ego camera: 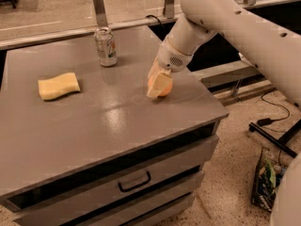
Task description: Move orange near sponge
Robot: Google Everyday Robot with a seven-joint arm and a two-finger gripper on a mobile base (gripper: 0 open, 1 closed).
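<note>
The orange (168,91) sits on the grey table top (94,126), right of centre and near the right edge. My gripper (157,85) comes down from the white arm at the upper right and is right at the orange, covering most of its front so only its right and left rims show. The pale yellow sponge (59,85) lies flat on the left part of the table, well apart from the orange and the gripper.
A soda can (106,46) stands upright at the back of the table, between the sponge and the orange. Drawers with a black handle (134,181) are below the top. On the floor at the right are a basket of colourful packets (265,180) and black stand legs (277,135).
</note>
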